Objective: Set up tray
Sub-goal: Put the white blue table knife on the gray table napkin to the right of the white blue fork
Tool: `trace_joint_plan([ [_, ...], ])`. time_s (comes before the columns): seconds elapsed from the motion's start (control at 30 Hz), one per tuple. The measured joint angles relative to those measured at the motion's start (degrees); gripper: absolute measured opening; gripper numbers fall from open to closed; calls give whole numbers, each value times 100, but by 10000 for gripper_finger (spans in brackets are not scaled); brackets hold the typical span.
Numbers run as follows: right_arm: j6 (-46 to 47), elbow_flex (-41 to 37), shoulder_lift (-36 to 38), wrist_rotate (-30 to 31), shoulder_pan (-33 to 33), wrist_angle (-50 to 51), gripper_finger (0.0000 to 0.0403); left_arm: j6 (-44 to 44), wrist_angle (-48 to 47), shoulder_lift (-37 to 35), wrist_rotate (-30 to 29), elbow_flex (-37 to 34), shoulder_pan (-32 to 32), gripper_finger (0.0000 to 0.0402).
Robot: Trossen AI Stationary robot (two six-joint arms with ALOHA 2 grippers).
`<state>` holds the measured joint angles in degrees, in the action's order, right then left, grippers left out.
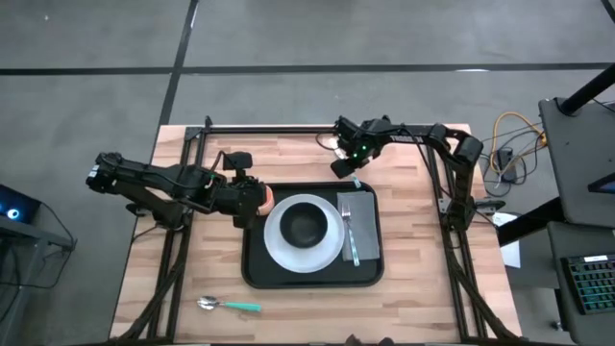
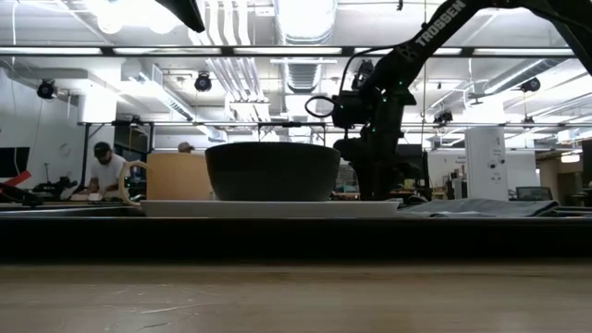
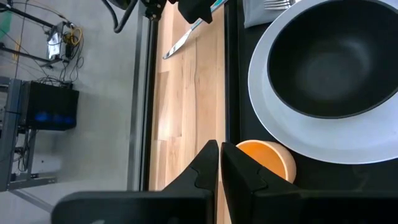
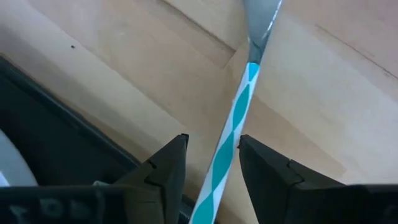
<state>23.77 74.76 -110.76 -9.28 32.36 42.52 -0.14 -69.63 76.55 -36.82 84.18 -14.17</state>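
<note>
The black tray (image 1: 258, 269) lies mid-table and carries a white plate (image 1: 279, 240) with a black bowl (image 1: 306, 224), and a grey napkin (image 1: 365, 216) with a fork (image 1: 350, 231) on it. An orange cup (image 3: 273, 158) stands upright at the tray's left side. My left gripper (image 3: 220, 146) is shut and hovers above the tray's left rim beside the cup. A knife with a teal-and-white handle (image 4: 231, 134) lies at the tray's far edge, blade (image 4: 261, 22) on the wood. My right gripper (image 4: 211, 140) is open, pointing down, with one finger on either side of the handle.
A teal-handled spoon (image 1: 229, 306) lies on the wood near the table's near-left corner. Black frame rails run along the table's left, right and far sides. Bare wood shows to the left and right of the tray. People sit in the room beyond the table.
</note>
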Motion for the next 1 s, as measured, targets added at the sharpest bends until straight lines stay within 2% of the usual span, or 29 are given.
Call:
trace_joint_plan([
  [0.4, 147, -34, 0, 4, -72, 50, 126, -2, 0, -2, 1, 0, -2, 0],
  [0.5, 169, -83, 0, 4, -72, 47, 99, -2, 0, -2, 0, 0, -2, 0],
  [0.67, 212, -114, 0, 2, -81, 45, 25, -2, 0, -4, 0, 0, -2, 0],
  [0.83, 539, -111, 56, -297, -113, 35, 24, -1, 0, -4, 2, 0, -2, 0],
  [1.0, 973, -107, 747, -431, -236, 36, 23, -2, -1, -4, 0, 0, -2, 0],
])
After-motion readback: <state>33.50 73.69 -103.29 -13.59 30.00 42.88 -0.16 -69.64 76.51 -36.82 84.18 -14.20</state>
